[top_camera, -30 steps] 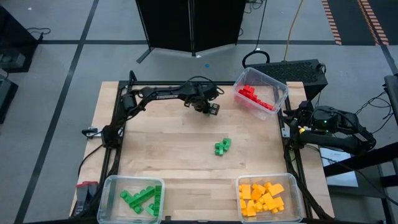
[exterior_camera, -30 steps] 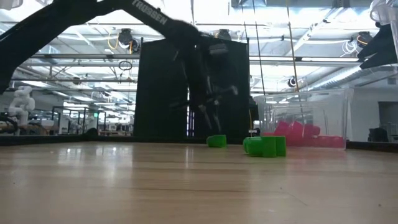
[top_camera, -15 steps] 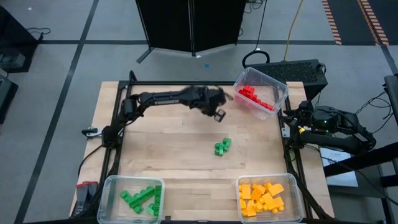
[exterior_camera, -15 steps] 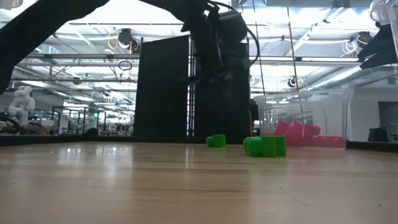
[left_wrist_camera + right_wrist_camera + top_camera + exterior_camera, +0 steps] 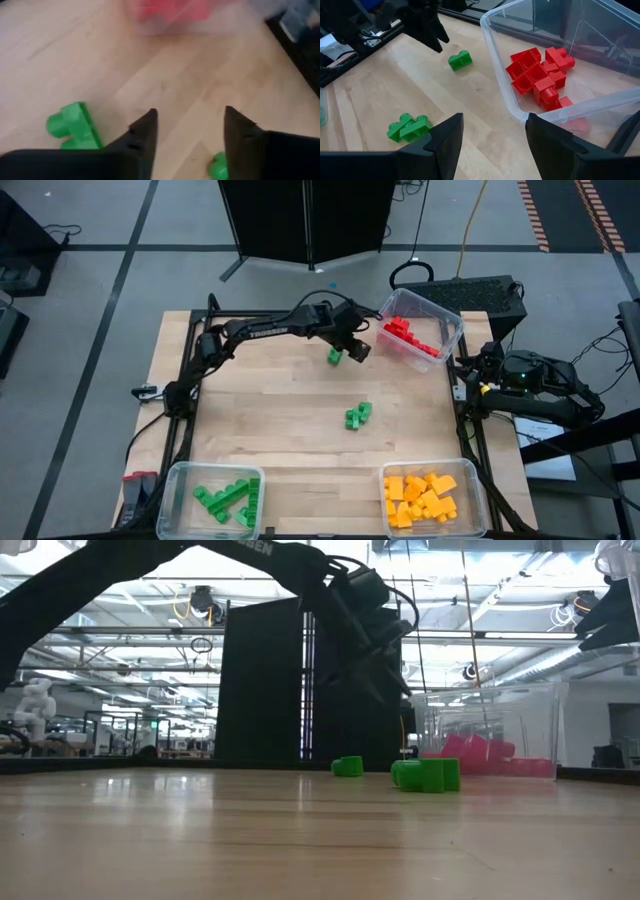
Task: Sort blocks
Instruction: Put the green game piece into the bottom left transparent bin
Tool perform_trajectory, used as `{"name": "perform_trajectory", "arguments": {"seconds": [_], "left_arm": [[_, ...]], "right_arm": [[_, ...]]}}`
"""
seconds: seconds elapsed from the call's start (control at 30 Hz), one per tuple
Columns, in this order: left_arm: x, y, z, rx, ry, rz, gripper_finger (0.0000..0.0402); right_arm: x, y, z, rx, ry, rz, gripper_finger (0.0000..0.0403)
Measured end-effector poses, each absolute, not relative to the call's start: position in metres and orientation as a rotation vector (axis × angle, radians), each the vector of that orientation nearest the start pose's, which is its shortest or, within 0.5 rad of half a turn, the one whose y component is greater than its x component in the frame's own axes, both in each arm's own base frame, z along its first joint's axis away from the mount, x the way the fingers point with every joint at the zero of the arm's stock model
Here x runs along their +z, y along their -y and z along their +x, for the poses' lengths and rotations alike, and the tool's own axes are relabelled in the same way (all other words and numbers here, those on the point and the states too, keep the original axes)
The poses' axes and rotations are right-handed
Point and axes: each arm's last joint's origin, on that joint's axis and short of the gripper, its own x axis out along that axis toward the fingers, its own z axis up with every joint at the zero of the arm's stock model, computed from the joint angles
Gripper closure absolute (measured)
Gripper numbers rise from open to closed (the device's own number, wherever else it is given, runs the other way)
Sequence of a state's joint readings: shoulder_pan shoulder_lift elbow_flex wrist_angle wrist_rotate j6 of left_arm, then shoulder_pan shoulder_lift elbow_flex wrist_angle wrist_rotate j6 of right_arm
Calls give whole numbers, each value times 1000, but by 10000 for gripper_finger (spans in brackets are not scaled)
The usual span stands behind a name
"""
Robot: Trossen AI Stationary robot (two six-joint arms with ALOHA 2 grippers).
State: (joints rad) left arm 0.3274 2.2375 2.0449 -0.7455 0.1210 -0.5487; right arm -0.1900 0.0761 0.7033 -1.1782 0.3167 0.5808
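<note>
My left gripper hangs open above the table's far middle, close to the red bin, with nothing between its fingers. A single green block lies on the wood just beside it, toward the table's left; the left wrist view shows it outside the fingers. A small cluster of green blocks lies at the table's middle. My right gripper waits open off the table's right edge and holds nothing.
A clear bin with red blocks stands at the far right corner. A bin with green blocks is at the near left and a bin with yellow-orange blocks at the near right. Bare wood lies between them.
My left gripper has risen and gone a little toward the table's right, toward the red bin, turning as it went. The single green block has stayed on the wood and now shows uncovered beside the gripper.
</note>
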Motion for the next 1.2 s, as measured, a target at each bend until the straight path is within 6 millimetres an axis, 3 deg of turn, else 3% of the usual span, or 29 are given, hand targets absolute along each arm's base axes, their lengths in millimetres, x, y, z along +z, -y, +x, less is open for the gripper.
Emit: {"name": "perform_trajectory", "arguments": {"seconds": [0.2, 0.4, 0.53, 0.7, 1.2], "left_arm": [[238, -156, 455, 486, -997, -604, 179], [226, -163, 444, 653, -1098, -556, 122], [221, -166, 445, 681, -1098, -552, 114], [197, -167, 446, 712, -1189, -573, 114], [161, -171, 460, 823, -1138, -655, 115]], "right_arm": [[266, 9, -1, -638, -399, 511, 195], [266, 9, -1, -638, -399, 510, 195], [266, 9, -1, -637, -399, 510, 195], [266, 9, -1, -640, -396, 517, 195], [266, 9, -1, -636, -399, 520, 195]]}}
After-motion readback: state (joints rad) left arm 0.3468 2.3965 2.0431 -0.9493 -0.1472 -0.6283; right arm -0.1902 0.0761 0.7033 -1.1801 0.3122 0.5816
